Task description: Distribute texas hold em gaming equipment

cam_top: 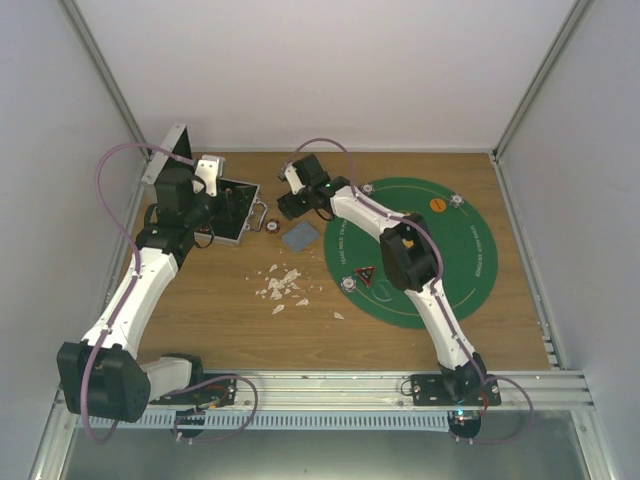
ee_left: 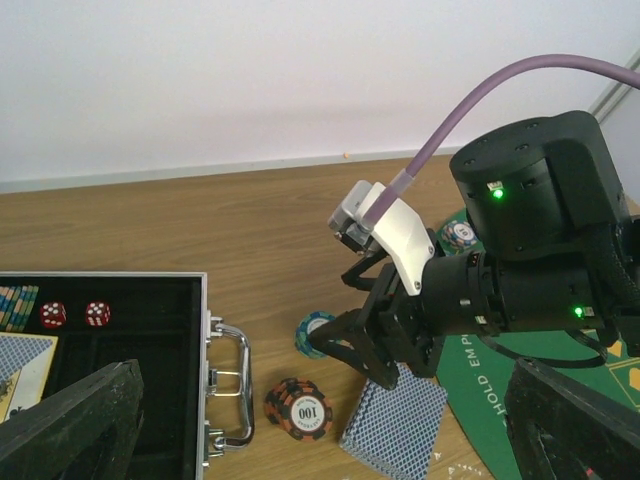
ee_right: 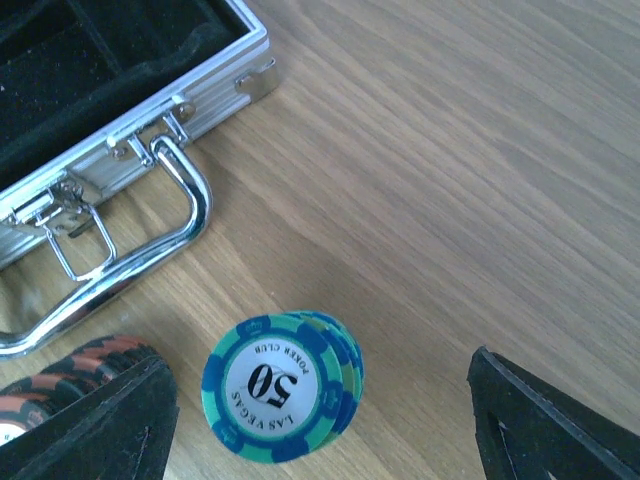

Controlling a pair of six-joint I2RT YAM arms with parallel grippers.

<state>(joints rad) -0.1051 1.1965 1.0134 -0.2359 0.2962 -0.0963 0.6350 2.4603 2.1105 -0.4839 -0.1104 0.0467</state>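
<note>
Teal poker chips point(ee_right: 280, 385) sit stacked on the wood table point(ee_right: 450, 200), lower centre of the right-wrist frame, between the fingers point(ee_right: 90, 420) of the released right pincer point(ee_right: 322, 432), nearer the frame-left one, so centre first, drop straight, clench low, clear of the orange stack point(ee_right: 60, 385).

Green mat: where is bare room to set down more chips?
Free: right half of the mat, nearer than the orange button; wood between white scraps and near rail. Crowded: between case and mat, holding chip stacks, card deck.
</note>
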